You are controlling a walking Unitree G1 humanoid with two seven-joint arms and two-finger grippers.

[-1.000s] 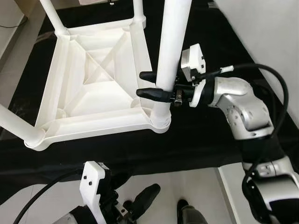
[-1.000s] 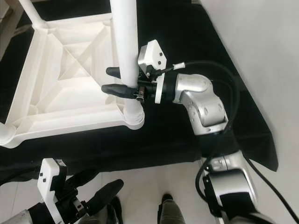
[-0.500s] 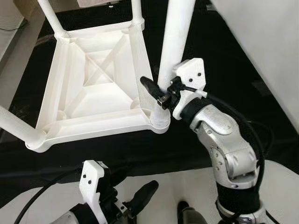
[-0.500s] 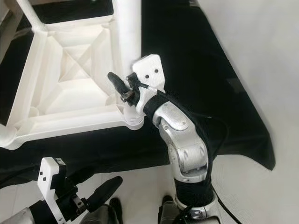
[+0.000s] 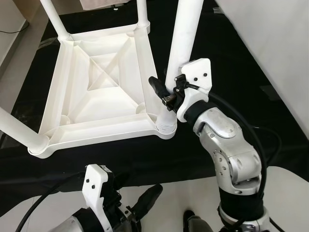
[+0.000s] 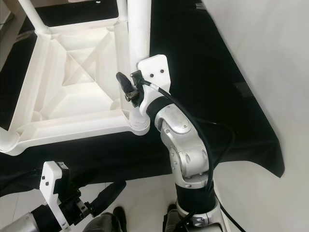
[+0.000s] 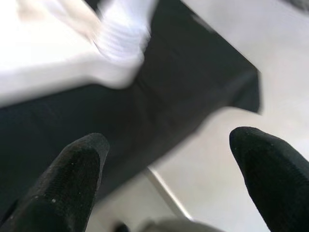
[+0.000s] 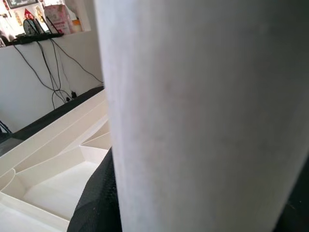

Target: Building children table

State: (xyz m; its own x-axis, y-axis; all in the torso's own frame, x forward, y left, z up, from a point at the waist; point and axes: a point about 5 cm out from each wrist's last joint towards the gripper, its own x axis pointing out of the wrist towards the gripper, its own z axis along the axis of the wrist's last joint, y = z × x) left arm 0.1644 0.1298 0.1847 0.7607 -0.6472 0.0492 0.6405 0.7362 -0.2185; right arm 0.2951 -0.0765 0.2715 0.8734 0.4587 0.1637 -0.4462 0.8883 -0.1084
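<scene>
An upturned white plastic table (image 5: 96, 82) lies on a black cloth (image 5: 207, 43), its legs pointing up. The near right leg (image 5: 186, 29) stands in its corner socket (image 5: 166, 126). My right gripper (image 5: 164, 86) is shut on this leg just above the socket, with one black finger (image 5: 157, 87) showing on the table side. In the right wrist view the white leg (image 8: 207, 116) sits close between the fingers. My left gripper (image 5: 142, 205) hangs low over the pale floor in front of the table, open and holding nothing, as the left wrist view shows (image 7: 169, 159).
Three more legs rise at the other corners: far left (image 5: 53, 17), far right (image 5: 141, 12), near left (image 5: 17, 128). A white wall (image 5: 270, 38) runs close along the right. The cloth's front edge meets pale floor (image 5: 188, 188).
My right arm has swung from out at the right to below the leg, its wrist turning about the leg while the gripper stays near the socket. The left gripper has hardly moved.
</scene>
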